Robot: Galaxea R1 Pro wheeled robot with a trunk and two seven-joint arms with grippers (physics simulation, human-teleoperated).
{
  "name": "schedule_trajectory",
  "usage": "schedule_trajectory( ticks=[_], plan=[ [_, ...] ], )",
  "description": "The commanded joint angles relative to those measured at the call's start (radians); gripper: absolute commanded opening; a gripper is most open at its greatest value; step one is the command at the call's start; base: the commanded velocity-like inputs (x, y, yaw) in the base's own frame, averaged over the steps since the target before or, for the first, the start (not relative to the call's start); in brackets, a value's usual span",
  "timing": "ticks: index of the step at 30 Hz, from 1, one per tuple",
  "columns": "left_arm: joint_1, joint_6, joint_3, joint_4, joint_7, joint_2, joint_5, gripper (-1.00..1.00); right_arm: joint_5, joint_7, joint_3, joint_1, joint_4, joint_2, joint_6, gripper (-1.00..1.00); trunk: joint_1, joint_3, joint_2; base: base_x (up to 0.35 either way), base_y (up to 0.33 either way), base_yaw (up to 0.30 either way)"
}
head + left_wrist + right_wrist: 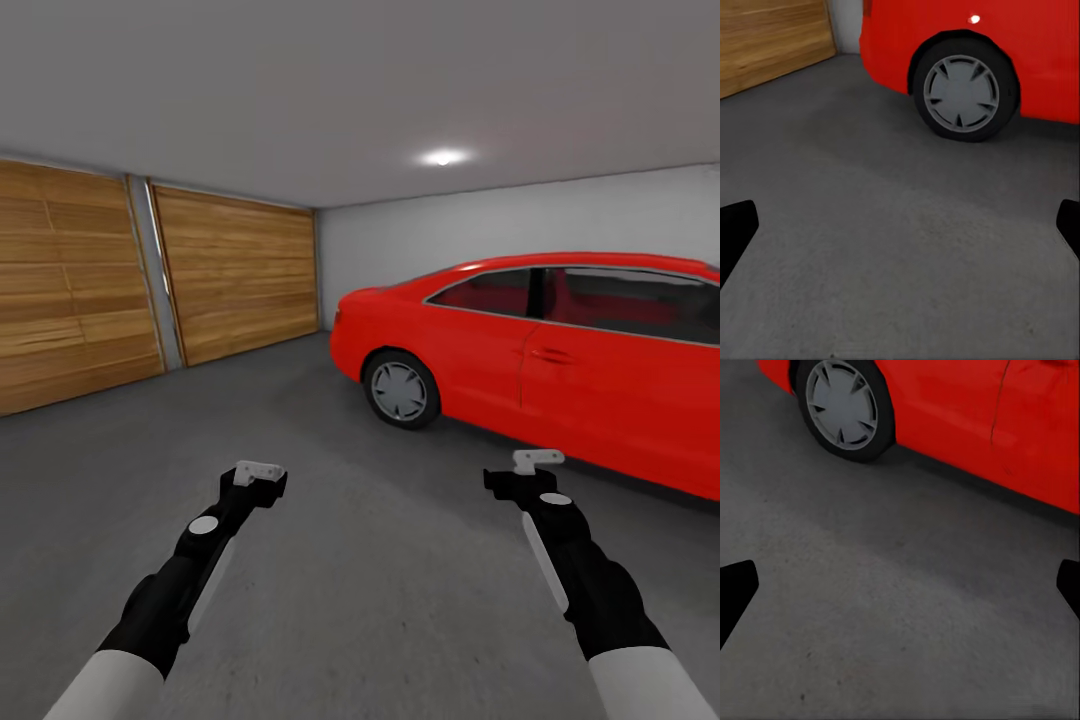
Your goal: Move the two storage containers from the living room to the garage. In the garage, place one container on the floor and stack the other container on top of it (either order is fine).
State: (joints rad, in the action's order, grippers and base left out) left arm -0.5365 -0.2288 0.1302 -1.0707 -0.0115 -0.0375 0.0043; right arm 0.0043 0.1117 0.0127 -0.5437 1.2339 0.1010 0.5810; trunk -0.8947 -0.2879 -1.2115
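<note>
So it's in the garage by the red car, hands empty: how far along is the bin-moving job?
Done: the robot stands on the grey concrete floor near the red car. In hand: nothing; left gripper and right gripper are open. Left: no bin sits stacked here, so fetching and stacking apparently remain.

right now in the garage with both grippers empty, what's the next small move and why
Probably turn the base around and head back for a container. Both the left gripper and right gripper are open and hold nothing, and the grey concrete floor ahead, between the wooden doors and the red car, carries no bin.

Garage; red car [560,350], wooden panel doors [240,270], grey concrete floor [380,560]
</note>
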Motion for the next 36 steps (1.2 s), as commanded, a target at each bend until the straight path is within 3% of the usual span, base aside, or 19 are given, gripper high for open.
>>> schedule_trajectory(
  ticks=[1,16,28,36],
  plan=[
    [0.0,-0.006,0.001,-0.002,-0.001,-0.001,0.0,1.0,0.001,0.003,0.002,-0.001,0.001,0.0,0.006,1.0,0.004,0.003,0.006,0.0,0.0,-0.246],
    [0.0,-0.006,0.001,-0.002,-0.001,-0.001,0.0,1.0,0.003,0.003,0.001,-0.001,0.001,0.0,0.006,1.0,0.061,0.062,0.111,0.0,0.0,-0.246],
    [0.0,-0.001,0.003,-0.003,-0.001,-0.001,0.006,1.0,0.0,0.002,0.002,-0.001,-0.001,0.0,0.006,1.0,0.061,0.073,0.111,0.0,0.0,-0.249],
    [0.0,0.055,0.004,-0.002,-0.001,-0.001,-0.002,1.0,-0.001,0.002,0.008,-0.001,-0.009,-0.008,0.006,1.0,0.061,0.078,0.111,0.0,0.0,-0.266]
  ],
)
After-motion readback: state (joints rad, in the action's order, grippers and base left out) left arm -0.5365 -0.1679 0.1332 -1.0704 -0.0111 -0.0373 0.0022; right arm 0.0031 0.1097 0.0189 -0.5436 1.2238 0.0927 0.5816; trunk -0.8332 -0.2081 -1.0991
